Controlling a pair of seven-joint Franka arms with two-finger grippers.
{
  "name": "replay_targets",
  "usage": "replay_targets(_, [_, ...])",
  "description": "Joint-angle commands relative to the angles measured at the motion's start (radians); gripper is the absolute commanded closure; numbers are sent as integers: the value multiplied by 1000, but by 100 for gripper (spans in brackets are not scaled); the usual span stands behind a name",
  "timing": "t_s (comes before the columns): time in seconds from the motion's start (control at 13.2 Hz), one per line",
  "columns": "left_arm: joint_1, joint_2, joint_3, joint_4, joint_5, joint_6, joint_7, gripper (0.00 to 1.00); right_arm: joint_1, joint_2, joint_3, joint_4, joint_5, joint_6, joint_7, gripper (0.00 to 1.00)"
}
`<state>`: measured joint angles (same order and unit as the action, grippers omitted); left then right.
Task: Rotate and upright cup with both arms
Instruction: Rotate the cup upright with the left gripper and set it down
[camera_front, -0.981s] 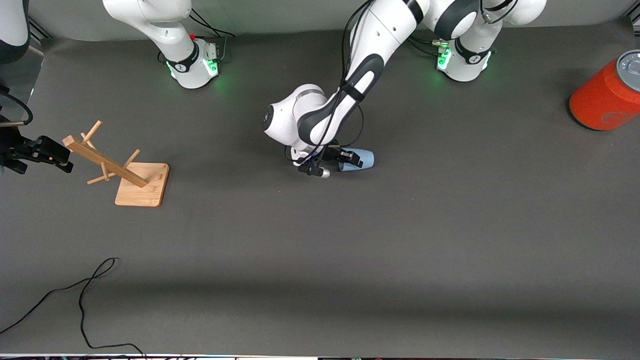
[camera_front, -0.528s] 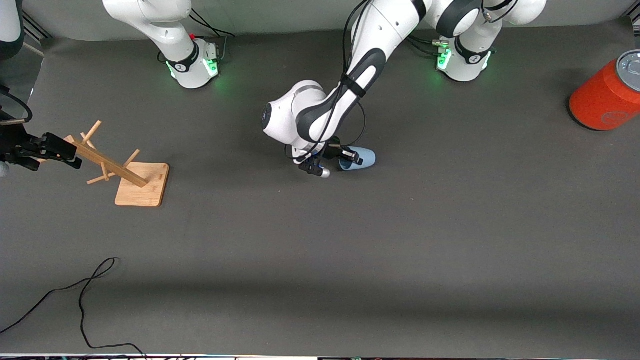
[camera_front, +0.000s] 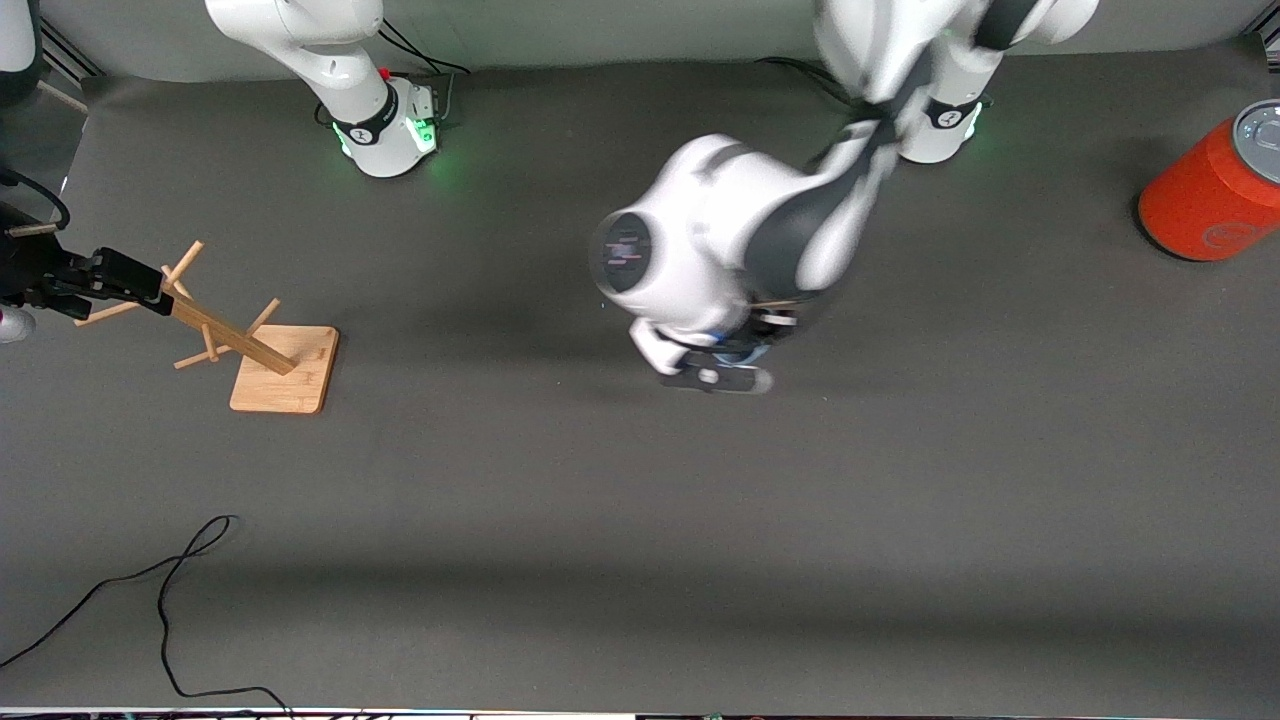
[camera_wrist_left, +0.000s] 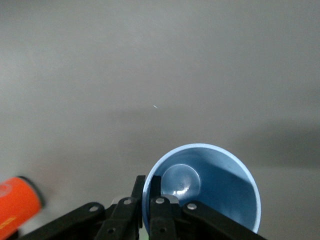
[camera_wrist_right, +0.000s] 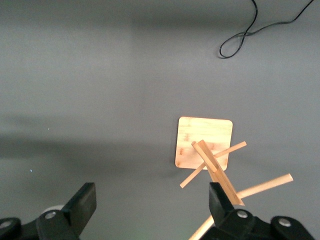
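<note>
Left claw pinching cup rim (mid-table); right arm waits.

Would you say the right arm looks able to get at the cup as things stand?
Probably not directly. The right gripper hangs open over the wooden rack at its own end of the table, while the left gripper is shut on the cup rim, and the left arm's wrist covers it from above.

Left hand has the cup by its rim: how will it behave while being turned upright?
The cup looks like thin, empty plastic, so probably light. The left hand pinches only one wall at the rim, so it may pivot or flex. Its smooth tapered wall could slip, and it would likely roll if dropped.
</note>
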<state>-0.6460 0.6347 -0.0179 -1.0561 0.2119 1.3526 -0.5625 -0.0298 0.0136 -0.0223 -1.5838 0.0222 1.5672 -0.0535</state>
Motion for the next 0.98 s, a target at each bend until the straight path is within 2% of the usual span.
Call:
replay_targets(0.0, [113, -241, -14, -271, -77, 155, 3, 100, 2, -20, -7, -1, 24, -15, -15, 0])
replay_targets(0.23, [141, -393, -11, -540, -126, 392, -60, 100, 2, -21, -7, -1, 24, -16, -15, 0])
replay_targets(0.38, [131, -461, -11, -761, -126, 663, -155, 100, 2, -20, -7, 1, 24, -16, -15, 0])
replay_targets(0.45, [129, -461, -13, -821, -126, 772, -210, 100, 2, -20, -5, -2, 21, -16, -15, 0])
replay_targets(0.68, [106, -405, -16, -900, -118, 1008, -363, 100, 2, -20, -7, -2, 13, -16, -15, 0])
replay_targets(0.91, [51, -333, -16, -904, -59, 1053, -496, 100, 2, -18, -7, -2, 12, -16, -15, 0])
